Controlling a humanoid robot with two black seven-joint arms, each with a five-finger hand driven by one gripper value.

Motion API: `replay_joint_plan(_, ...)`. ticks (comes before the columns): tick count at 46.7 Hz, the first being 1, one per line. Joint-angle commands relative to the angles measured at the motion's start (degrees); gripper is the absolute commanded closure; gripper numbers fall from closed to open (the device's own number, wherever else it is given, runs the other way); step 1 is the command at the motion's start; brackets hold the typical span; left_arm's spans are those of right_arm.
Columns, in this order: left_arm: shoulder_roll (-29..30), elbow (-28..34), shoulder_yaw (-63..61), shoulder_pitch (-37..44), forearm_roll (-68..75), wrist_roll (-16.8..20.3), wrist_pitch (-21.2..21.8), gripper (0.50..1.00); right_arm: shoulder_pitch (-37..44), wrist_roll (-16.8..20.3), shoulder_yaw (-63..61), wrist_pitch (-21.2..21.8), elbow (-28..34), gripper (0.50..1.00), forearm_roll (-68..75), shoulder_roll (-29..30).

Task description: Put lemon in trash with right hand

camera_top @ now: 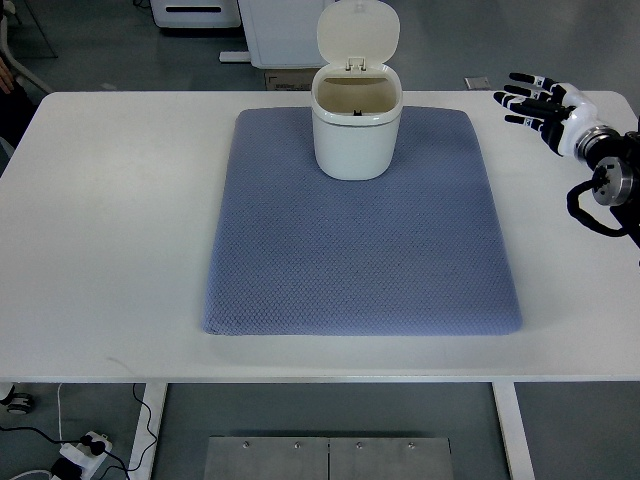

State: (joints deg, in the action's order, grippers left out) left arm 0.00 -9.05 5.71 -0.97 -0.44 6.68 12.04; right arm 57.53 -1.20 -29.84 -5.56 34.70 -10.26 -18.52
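Lemon: I can't see it anywhere on the table (110,230) or mat (360,250). It may already be inside the trash bin (357,135), but the interior is too dim to confirm. The bin's lid (358,32) stands flipped open. I read the task as done or close to it. Right hand (535,102) hovers far right near the table edge, fingers spread, holding nothing. Left arm isn't showing.
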Motion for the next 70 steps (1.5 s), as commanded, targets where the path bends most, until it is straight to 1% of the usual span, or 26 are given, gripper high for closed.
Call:
replay_joint_plan(1,0.0,0.0,0.0,0.0,0.0,0.0,0.0,0.500,-2.0,-0.1,-2.9,-0.1,0.1,0.745,0.1,0.8)
replay_joint_plan(5,0.0,0.0,0.0,0.0,0.0,0.0,0.0,0.500,-4.1,-0.9,-6.4,-0.2,0.0,0.714,0.0,2.0)
replay_joint_plan(9,0.0,0.0,0.0,0.0,0.0,0.0,0.0,0.500,-6.5,-1.3,-9.9,-0.6,0.1,0.653,0.0,3.0)
replay_joint_plan(10,0.0,0.0,0.0,0.0,0.0,0.0,0.0,0.500,-7.0,-1.4,-10.7,-0.7,0.1,0.632,0.0,3.4)
replay_joint_plan(13,0.0,0.0,0.0,0.1,0.0,0.0,0.0,0.500,-8.2,-1.8,-12.6,-1.0,0.1,0.536,0.0,4.5)
replay_joint_plan(17,0.0,0.0,0.0,0.0,0.0,0.0,0.0,0.500,-9.7,-2.7,-15.5,-1.3,0.1,0.513,0.1,5.7)
replay_joint_plan(20,0.0,0.0,0.0,0.0,0.0,0.0,0.0,0.500,-10.5,-3.0,-17.9,-1.3,0.3,0.505,0.1,6.6)
replay_joint_plan(29,0.0,0.0,0.0,0.1,0.0,0.0,0.0,0.500,-11.4,-3.1,-26.3,-1.2,0.5,0.500,0.1,9.8)
replay_joint_plan(37,0.0,0.0,0.0,0.0,0.0,0.0,0.0,0.500,-11.4,-3.1,-27.5,-1.3,0.5,0.500,0.0,11.4)
replay_joint_plan(39,0.0,0.0,0.0,0.0,0.0,0.0,0.0,0.500,-11.5,-3.7,-27.5,-1.3,0.3,0.500,0.0,12.1)
replay_joint_plan(40,0.0,0.0,0.0,0.0,0.0,0.0,0.0,0.500,-11.5,-4.5,-27.5,-1.3,0.2,0.500,0.0,12.4)
replay_joint_plan(42,0.0,0.0,0.0,0.0,0.0,0.0,0.0,0.500,-11.5,-7.5,-28.2,-1.2,0.0,0.500,0.0,13.7)
replay_joint_plan(45,0.0,0.0,0.0,0.0,0.0,0.0,0.0,0.500,-12.0,-14.6,-30.3,-1.3,0.0,0.500,0.0,15.4)
replay_joint_plan(47,0.0,0.0,0.0,0.0,0.0,0.0,0.0,0.500,-12.3,-18.3,-30.9,-1.3,0.0,0.500,-0.1,16.0)
replay_joint_plan(49,0.0,0.0,0.0,0.0,0.0,0.0,0.0,0.500,-12.4,-20.6,-30.7,-1.3,0.1,0.500,-0.4,16.1)
replay_joint_plan(50,0.0,0.0,0.0,0.1,0.0,0.0,0.0,0.500,-12.4,-20.9,-30.7,-1.3,0.1,0.500,-0.4,16.1)
replay_joint_plan(70,0.0,0.0,0.0,0.0,0.0,0.0,0.0,0.500,-14.7,-20.3,-31.2,-0.4,0.2,0.500,-0.3,17.2)
